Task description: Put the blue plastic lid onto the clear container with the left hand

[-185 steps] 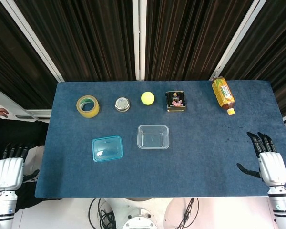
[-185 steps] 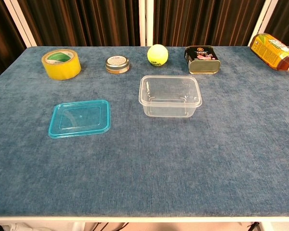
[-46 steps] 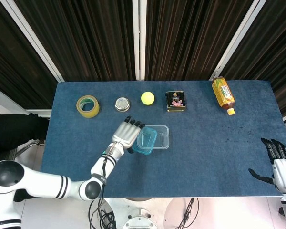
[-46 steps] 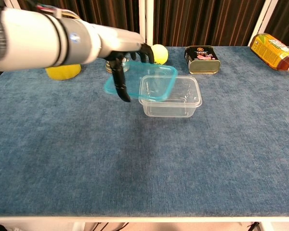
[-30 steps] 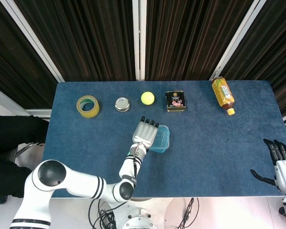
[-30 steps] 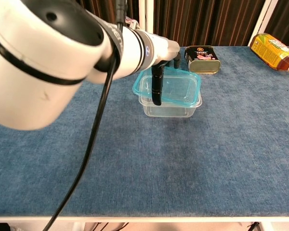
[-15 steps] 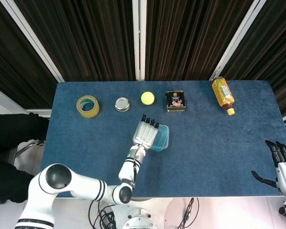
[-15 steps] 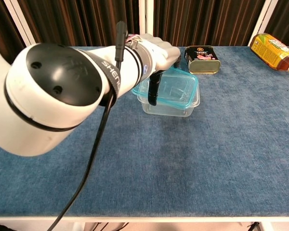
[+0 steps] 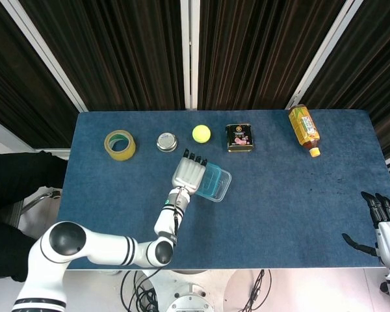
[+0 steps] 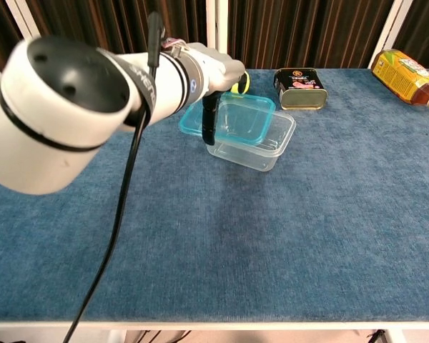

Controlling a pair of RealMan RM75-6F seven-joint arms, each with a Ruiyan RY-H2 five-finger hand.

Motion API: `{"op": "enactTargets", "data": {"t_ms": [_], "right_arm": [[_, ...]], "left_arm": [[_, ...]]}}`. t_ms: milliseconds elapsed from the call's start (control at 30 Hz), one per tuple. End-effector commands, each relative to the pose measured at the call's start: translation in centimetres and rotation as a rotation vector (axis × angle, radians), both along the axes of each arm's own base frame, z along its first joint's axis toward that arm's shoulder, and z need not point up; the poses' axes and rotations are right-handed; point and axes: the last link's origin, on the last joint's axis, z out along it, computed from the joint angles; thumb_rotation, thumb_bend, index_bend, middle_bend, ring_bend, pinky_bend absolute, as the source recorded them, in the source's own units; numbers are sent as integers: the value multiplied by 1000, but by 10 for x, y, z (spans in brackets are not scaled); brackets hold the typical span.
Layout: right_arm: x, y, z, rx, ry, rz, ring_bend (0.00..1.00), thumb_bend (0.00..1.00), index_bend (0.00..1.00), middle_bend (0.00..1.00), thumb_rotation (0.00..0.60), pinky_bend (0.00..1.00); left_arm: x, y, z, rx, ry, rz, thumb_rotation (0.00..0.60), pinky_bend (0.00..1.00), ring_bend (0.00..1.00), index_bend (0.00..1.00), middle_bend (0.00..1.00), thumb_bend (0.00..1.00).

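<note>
The blue plastic lid (image 10: 232, 114) is pinched in my left hand (image 10: 213, 80), thumb at its near edge and fingers at its far edge. It hangs tilted over the far left corner of the clear container (image 10: 261, 145), shifted left so it covers only part of the opening. The container sits skewed on the blue table. From the head view my left hand (image 9: 188, 172) covers the lid's left side, and the lid (image 9: 214, 179) overlaps the container (image 9: 221, 188). My right hand (image 9: 385, 229) stays off the table's near right corner, fingers spread and empty.
Along the back of the table (image 9: 292, 195) stand a yellow tape roll (image 9: 119, 144), a small round tin (image 9: 166, 142), a tennis ball (image 9: 201, 134), a black can (image 10: 299, 87) and a lying tea bottle (image 10: 407, 76). My left arm (image 10: 79, 93) fills the left of the chest view.
My left hand has pulled the lid leftward and slightly back, so it no longer sits squarely over the container. The container has turned askew. The right hand has moved slightly right and toward the near edge.
</note>
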Motion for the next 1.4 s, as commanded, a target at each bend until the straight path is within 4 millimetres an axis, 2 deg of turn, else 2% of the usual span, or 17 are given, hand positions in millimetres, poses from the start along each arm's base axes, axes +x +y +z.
{"op": "enactTargets", "data": {"t_ms": [33, 267, 467, 733, 1400], "right_arm": [[0, 0, 0, 0, -1, 0, 0, 78, 0, 97, 600, 51], [-4, 4, 1, -6, -4, -13, 0, 77, 0, 97, 600, 51], [-6, 5, 3, -12, -1, -22, 0, 78, 0, 96, 600, 51], [-9, 7, 4, -16, -2, -38, 0, 78, 0, 97, 600, 51], [-8, 8, 3, -17, 0, -34, 0, 78, 0, 96, 600, 51]], "left_arm": [[18, -6, 7, -53, -10, -9, 600, 96, 128, 299, 275, 48], [38, -6, -1, -83, 42, -37, 600, 64, 127, 297, 268, 47], [41, 1, -10, -85, 109, -69, 600, 52, 126, 295, 268, 46], [49, 8, -14, -97, 108, -59, 600, 51, 126, 296, 268, 47], [45, 0, -14, -118, 122, -80, 600, 49, 118, 293, 261, 47]]}}
